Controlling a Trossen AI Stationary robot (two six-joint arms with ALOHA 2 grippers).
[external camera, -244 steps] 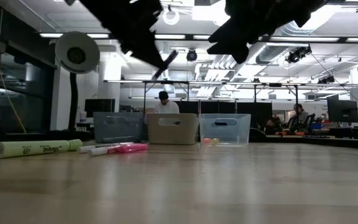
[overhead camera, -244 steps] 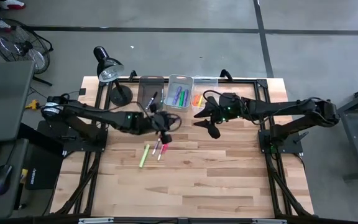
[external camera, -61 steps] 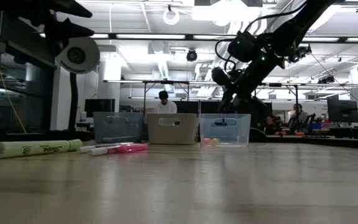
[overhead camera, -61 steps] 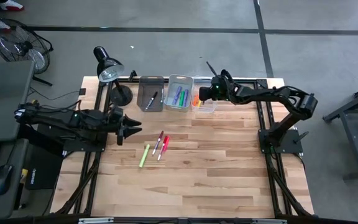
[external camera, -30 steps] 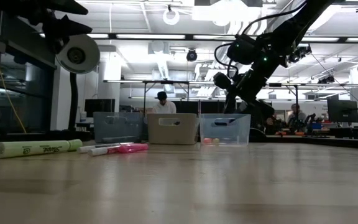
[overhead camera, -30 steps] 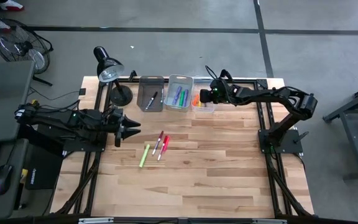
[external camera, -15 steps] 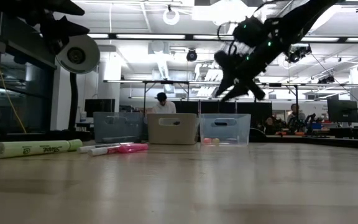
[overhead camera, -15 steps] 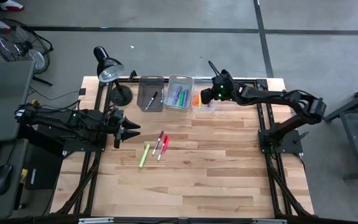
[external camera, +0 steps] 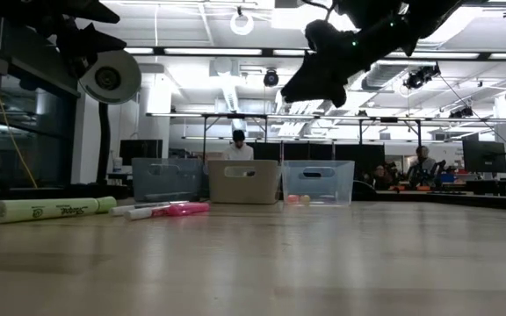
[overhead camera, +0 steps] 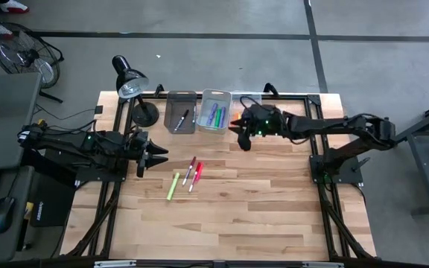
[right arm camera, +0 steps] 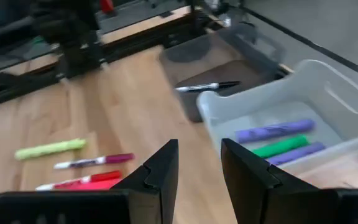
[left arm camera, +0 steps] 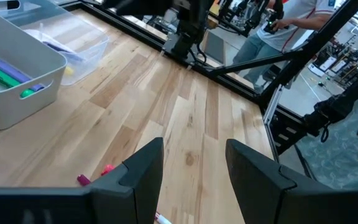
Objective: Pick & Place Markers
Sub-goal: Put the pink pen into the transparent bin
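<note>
Your left gripper (overhead camera: 157, 152) sits at the table's (overhead camera: 274, 216) left edge, level with the loose markers, fingers (left arm camera: 143, 167) apart, nothing between them. Open wood lies between it and the markers.

Landmark is the middle bin (overhead camera: 215, 112). In front of the dark bin to its left, out on the open table: lime marker (overhead camera: 173, 185) farthest left, then a white-and-maroon marker (overhead camera: 189, 170), then a red and a pink marker (overhead camera: 195, 177) just beside it. The four lie close together, roughly parallel. You have bare wood on every side of them, and most of the table toward the near edge is free.

Left of the middle bin is the dark bin (overhead camera: 182, 112) with one black-and-white marker (overhead camera: 182, 119) inside. The middle bin itself holds purple and green markers (overhead camera: 214, 115).

Right of it the clear bin (external camera: 318, 182) is mostly hidden from above by your right arm; an orange marker (overhead camera: 234, 119) shows at its edge.

Your right gripper (overhead camera: 238, 138) hangs above the table just in front of the clear bin, fingers (right arm camera: 156, 171) parted, empty. All three bins line the far edge.
</note>
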